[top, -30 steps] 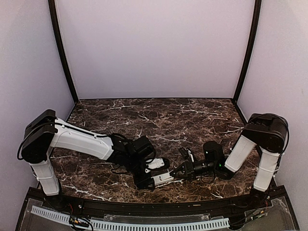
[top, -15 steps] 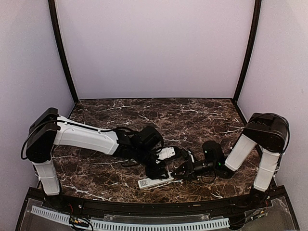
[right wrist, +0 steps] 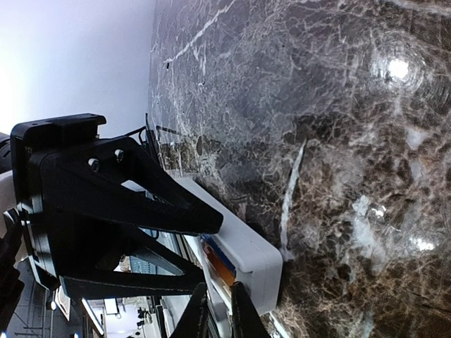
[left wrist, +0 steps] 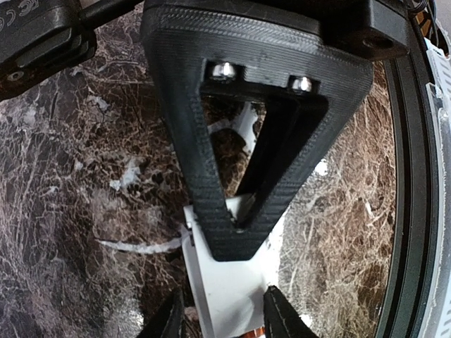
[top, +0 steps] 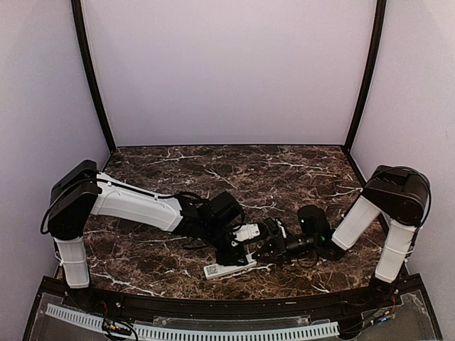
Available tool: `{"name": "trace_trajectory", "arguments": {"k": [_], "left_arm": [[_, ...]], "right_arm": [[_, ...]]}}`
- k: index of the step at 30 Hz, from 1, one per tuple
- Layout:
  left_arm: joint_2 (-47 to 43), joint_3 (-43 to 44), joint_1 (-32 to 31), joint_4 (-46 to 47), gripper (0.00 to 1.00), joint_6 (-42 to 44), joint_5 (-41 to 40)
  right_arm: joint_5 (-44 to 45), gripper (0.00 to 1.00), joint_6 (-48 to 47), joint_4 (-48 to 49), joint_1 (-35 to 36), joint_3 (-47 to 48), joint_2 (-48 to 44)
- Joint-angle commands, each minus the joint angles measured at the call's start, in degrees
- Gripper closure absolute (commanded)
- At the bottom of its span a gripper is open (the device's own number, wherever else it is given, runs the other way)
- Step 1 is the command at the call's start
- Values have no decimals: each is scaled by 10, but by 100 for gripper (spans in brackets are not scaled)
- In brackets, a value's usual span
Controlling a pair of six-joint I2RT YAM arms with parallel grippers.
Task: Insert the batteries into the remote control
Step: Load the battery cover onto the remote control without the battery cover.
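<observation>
The white remote control (top: 227, 269) lies flat near the table's front edge. In the left wrist view my left gripper (left wrist: 224, 290) straddles the remote control (left wrist: 236, 271), its fingers closed in against the long sides. My left gripper (top: 238, 256) stands right over it. My right gripper (top: 261, 250) comes in low from the right. Its fingers (right wrist: 220, 285) are a narrow slit apart with nothing between them, tips at the open battery bay. An orange battery (right wrist: 219, 268) and a blue battery (right wrist: 217, 252) lie side by side in the bay of the remote control (right wrist: 251, 251).
The dark marble table (top: 284, 177) ends at a black raised rim (top: 213, 305) just in front of the remote. Both arms crowd together at the front centre. The right gripper's black fingers (left wrist: 211, 211) rest over the remote's far end.
The remote stayed lying flat on the table. My left gripper shifted right and narrowed around it. My right gripper's fingers parted slightly.
</observation>
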Motion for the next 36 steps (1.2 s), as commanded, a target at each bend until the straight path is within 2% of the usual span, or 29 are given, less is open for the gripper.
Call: {"name": "trace_trajectory", "arguments": {"k": [1, 7, 19, 26, 36], "left_arm": [[-1, 10, -2, -22, 63, 6, 8], [-1, 2, -2, -26, 63, 1, 19], [1, -7, -2, -28, 65, -3, 11], [7, -7, -2, -34, 68, -1, 12], [5, -4, -2, -39, 65, -1, 12]], "right_arm": [[4, 88, -19, -47, -4, 5, -18], [9, 85, -38, -93, -4, 13, -43], [43, 79, -128, -286, -6, 65, -89], [53, 77, -143, -318, -6, 69, -92], [53, 78, -162, -339, -6, 86, -92]]}}
